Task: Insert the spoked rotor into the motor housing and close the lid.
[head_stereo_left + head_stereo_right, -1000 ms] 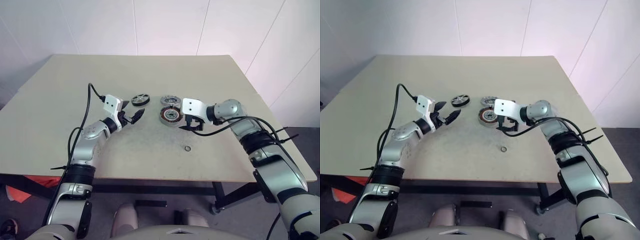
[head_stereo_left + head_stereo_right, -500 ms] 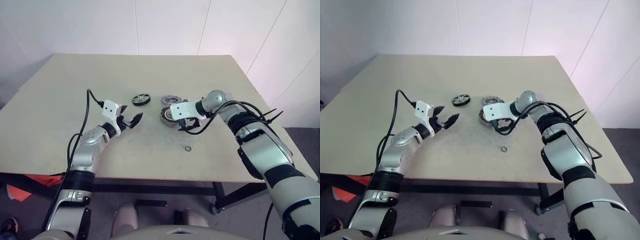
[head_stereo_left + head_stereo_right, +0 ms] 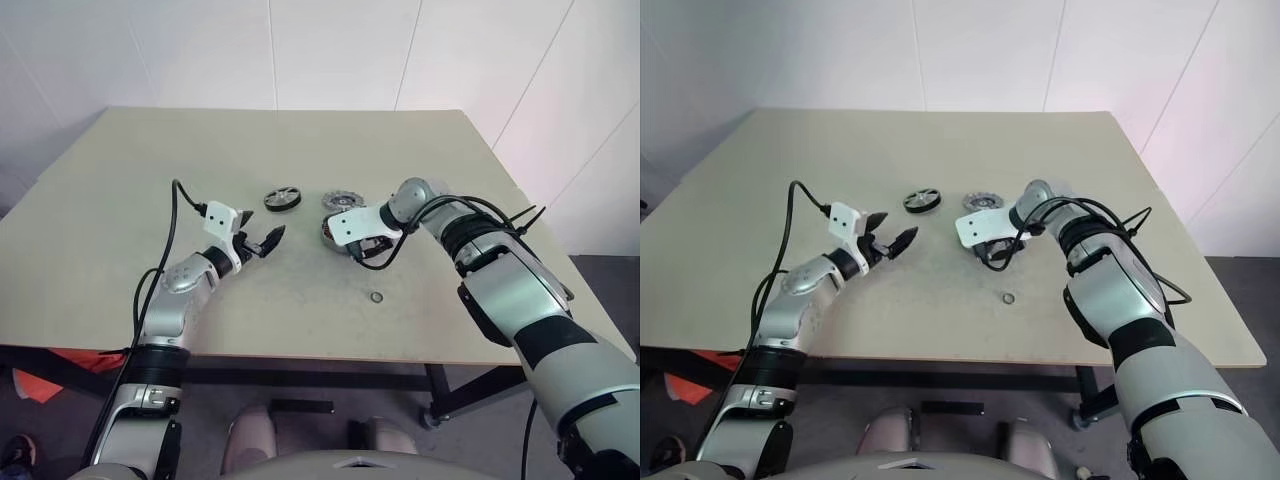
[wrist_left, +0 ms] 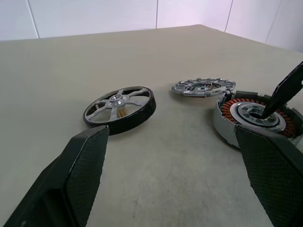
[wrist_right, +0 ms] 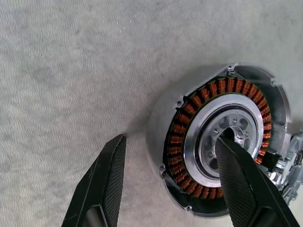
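The motor housing, a silver cup with copper windings, sits at mid-table. My right gripper points down over it and is open. One of its fingers dips into the housing's dark centre, and the other rests outside the wall on the table. The lid lies flat just behind the housing. The spoked rotor lies to the lid's left. My left gripper hovers open and empty in front of the rotor, apart from it.
A tiny loose ring lies on the beige table, nearer to me than the housing. A black cable loops off each wrist. White walls stand behind the table.
My right gripper has tipped downward and shifted left over the housing, and one finger now sits in its centre. The left gripper has stayed where it was.
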You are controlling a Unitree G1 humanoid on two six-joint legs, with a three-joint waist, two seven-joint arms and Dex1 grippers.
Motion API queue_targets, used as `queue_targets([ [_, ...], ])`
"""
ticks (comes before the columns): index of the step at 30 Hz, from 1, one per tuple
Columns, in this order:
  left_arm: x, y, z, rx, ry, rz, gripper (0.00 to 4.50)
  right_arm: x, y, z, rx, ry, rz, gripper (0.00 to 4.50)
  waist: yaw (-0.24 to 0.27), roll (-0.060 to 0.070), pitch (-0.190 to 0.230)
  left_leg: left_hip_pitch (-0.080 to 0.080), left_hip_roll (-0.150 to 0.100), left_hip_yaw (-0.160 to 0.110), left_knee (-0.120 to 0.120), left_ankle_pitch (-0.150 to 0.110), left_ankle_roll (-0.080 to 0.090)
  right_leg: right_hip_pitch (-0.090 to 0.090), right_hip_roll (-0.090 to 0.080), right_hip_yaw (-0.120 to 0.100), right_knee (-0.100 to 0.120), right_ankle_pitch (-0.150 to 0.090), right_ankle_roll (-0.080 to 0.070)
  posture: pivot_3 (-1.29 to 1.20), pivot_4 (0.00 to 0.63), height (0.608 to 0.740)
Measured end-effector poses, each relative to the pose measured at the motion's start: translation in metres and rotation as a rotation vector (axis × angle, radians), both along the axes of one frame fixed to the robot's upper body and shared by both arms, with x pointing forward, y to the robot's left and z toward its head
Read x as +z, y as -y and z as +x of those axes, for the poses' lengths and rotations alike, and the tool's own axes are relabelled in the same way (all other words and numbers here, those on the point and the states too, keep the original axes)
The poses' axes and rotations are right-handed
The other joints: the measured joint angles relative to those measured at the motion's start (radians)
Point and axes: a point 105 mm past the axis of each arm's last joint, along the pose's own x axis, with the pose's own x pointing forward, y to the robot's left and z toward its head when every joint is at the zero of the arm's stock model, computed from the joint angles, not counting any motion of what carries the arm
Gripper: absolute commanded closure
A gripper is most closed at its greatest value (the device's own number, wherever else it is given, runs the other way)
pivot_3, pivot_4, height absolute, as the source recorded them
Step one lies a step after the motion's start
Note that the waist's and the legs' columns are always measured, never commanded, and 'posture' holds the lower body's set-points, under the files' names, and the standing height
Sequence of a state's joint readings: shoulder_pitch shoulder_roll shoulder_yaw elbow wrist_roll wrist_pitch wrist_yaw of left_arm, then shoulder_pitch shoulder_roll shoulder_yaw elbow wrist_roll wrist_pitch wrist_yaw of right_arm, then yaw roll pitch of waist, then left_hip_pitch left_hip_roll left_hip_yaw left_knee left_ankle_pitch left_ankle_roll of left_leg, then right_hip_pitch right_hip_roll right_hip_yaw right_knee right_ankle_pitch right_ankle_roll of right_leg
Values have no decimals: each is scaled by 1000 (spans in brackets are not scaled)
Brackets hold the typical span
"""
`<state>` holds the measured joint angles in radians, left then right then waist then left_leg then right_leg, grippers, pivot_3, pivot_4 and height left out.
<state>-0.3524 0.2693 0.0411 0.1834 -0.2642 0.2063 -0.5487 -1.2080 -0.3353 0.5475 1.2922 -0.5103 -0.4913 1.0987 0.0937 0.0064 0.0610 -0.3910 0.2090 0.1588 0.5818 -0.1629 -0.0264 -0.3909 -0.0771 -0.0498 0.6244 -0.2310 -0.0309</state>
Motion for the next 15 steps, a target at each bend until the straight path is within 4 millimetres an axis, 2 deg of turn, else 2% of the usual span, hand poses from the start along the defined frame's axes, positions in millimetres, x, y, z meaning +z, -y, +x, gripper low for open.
queue_targets([
  [2,-1,0,-1,3,-3,0,0,0,-1,1,-20,-11,3,1283,0,0,0,1,0,0,0,0,0,0,0,0,0,0,0,0,0,740],
  [4,1,0,-1,3,3,1,0,-1,-3,1,-39,-20,8,1607,0,0,0,1,0,0,0,0,0,1,0,0,1,0,0,0,0,740],
  [7,3,0,-1,5,11,2,0,1,-6,4,-65,-20,28,2438,0,0,0,2,0,0,0,0,0,1,0,0,1,0,0,0,0,740],
  [15,0,0,-2,6,-6,6,0,6,-13,0,-64,-74,91,2483,-2,0,0,-1,1,0,0,0,0,-2,1,0,1,0,-1,0,0,740],
])
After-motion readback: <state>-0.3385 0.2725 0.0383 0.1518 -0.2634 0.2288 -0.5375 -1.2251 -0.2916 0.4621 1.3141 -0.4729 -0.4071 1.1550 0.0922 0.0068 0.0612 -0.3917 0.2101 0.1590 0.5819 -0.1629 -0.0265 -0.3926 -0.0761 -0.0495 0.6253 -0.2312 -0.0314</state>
